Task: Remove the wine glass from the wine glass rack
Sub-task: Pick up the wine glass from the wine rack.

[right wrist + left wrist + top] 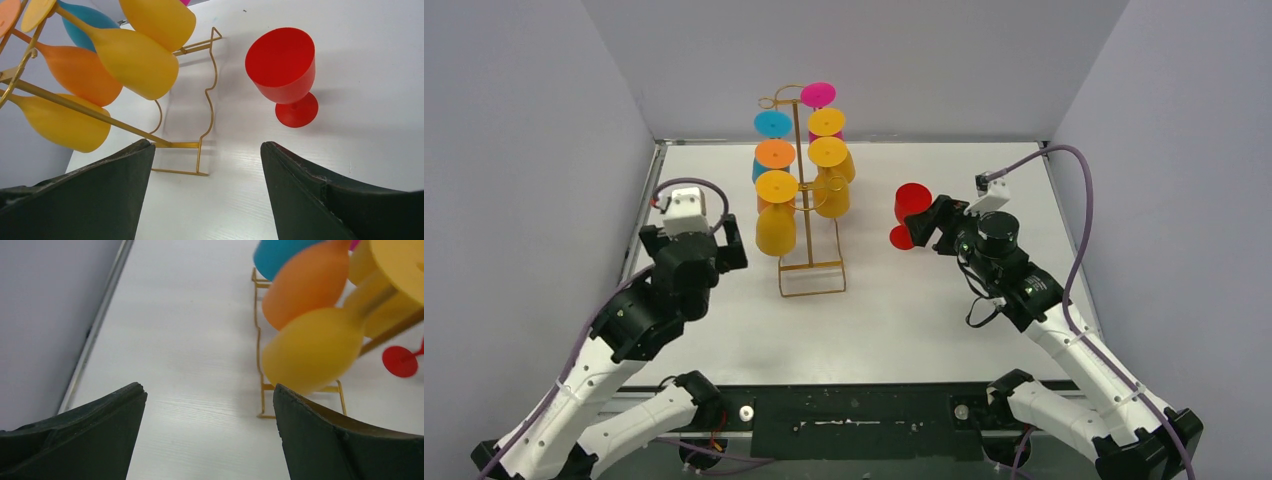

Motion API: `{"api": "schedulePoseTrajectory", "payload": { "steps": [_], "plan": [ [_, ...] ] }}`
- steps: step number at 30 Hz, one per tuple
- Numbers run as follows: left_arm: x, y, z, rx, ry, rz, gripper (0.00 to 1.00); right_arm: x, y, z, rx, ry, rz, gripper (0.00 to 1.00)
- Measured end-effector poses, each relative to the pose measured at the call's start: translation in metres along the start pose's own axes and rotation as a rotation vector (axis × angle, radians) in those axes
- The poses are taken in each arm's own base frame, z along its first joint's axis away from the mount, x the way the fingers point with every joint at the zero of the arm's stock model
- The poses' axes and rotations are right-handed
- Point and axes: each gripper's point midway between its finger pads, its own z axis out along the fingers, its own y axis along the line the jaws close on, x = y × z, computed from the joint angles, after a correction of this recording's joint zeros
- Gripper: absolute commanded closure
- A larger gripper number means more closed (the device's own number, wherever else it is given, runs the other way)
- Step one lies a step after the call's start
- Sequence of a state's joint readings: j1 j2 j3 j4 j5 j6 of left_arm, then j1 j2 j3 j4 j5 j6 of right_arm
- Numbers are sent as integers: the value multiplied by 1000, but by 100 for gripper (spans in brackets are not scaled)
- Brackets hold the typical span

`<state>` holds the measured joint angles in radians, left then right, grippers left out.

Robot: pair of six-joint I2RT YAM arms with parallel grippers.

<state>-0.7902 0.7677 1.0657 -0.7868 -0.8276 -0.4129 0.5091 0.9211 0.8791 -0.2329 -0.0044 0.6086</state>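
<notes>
The right gripper (205, 145) is spread wide, with nothing between its fingers. Just beyond the fingertips a red wine glass (282, 65) stands upright on its foot on the white worktop (375, 75). It is near the rack (212, 100) but apart from it, off to the rack's right. From overhead the gripper and the glass overlap, so I can't swear to a gap there. The wrist camera shows the glass ahead of the fingers, not in them.

The rack, a thin gold wire frame, carries the other glasses hung by their feet, bowls down. They are yellow, orange and blue, with a pink one at the top.

Across from it the left gripper (208, 387) is also wide apart and empty. It sits high over the worktop and points at the rack's left side, where the lowest yellow glass (312, 350) hangs close above its right finger.

To my eye this is the letting-go step: the red glass is off the rack and set down. Next, I'd say, the right arm should back straight away from the glass with its fingers wide. A sideways sweep could clip the bowl and topple it, or catch the rack's base. If another glass is wanted, the left gripper is well placed for the yellow one, whose foot would have to slide out along its hook.
</notes>
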Motion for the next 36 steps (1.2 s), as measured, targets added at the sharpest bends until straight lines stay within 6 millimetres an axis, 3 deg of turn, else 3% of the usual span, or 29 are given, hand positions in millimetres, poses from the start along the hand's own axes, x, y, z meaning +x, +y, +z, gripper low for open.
{"api": "schedulePoseTrajectory", "payload": {
  "steps": [5,10,13,17,21,24,29,32,36],
  "plan": [
    [-36,40,25,-152,-12,-60,3,3,-4,-1,18,11,4,20],
    [-31,84,63,-189,70,-184,3,2,-9,-6,40,9,-2,15],
    [-28,98,78,-137,103,-301,3,-2,-9,-13,35,-6,-15,14],
    [-50,70,72,57,59,-400,3,-12,-3,-22,13,-39,-17,1],
    [-85,36,57,258,-19,-460,3,-25,8,-34,-47,-109,11,0],
    [-98,16,51,384,-42,-501,5,-26,13,-41,-94,-130,18,0],
    [-89,-11,52,561,-26,-589,14,-30,17,-42,-103,-147,53,0],
    [-81,-19,53,614,4,-631,19,-21,18,-38,-126,-122,55,0],
    [-90,-29,48,682,-3,-642,26,-9,23,-34,-165,-75,57,1]
  ]
}}
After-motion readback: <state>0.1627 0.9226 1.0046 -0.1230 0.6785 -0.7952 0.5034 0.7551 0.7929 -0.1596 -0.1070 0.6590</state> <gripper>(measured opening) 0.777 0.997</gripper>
